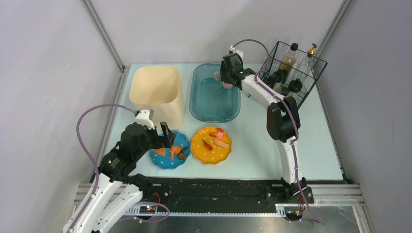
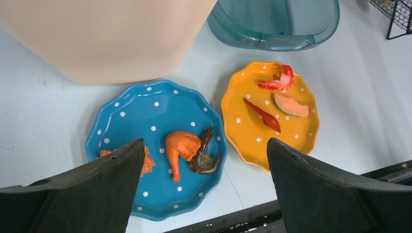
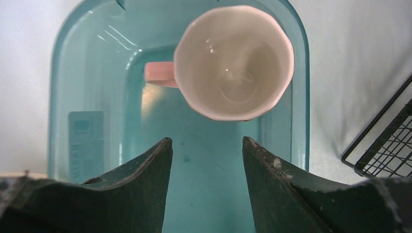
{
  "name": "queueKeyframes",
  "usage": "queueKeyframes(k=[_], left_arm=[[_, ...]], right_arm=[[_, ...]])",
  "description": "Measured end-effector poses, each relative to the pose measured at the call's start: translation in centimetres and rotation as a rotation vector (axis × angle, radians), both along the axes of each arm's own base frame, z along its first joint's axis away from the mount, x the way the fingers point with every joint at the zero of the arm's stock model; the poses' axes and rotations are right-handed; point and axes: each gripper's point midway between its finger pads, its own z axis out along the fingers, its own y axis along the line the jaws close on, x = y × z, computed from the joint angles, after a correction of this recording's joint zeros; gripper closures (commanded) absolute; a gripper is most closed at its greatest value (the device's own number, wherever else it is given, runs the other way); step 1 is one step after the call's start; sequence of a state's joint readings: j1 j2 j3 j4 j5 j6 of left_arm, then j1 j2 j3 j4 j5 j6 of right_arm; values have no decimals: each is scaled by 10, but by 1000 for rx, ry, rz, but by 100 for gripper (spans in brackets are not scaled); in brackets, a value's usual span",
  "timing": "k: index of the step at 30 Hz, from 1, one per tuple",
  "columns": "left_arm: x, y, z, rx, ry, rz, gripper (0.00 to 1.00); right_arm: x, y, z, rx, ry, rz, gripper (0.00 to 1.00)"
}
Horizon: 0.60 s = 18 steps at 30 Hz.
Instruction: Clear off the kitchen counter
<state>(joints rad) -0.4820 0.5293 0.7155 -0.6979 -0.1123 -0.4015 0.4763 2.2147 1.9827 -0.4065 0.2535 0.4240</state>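
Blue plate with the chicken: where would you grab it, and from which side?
Probably pinch the blue plate by its raised scalloped rim, one finger inside and one outside, coming down from above at its near edge. It lies flat on the counter, the beige bin crowds its far side, and food sits mid-plate.

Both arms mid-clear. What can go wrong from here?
1. Left gripper hangs open over the blue plate; its food lies loose, so a tilted lift would likely scatter it on the kitchen counter.
2. The beige bin stands beside that plate; a swing may bump it.
3. Right gripper is open near the pink cup in the teal basin and might clip it.
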Motion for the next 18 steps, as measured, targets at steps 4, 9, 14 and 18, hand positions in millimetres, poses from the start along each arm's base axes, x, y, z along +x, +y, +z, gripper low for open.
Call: queueKeyframes(k=[4,9,14,18], left_arm=[[0,0,0,1,2,0,0],[1,0,-2,3,7,0,0],[1,0,-2,4,8,0,0],[1,-1,-2,5,10,-1,0]], right_arm=[[0,-4,-18,-31,31,5,41],[2,-6,-32,-49,50,2,41],[8,-10,-47,-74,59,-19,40],[14,-10,-52,-81,52,-34,41]])
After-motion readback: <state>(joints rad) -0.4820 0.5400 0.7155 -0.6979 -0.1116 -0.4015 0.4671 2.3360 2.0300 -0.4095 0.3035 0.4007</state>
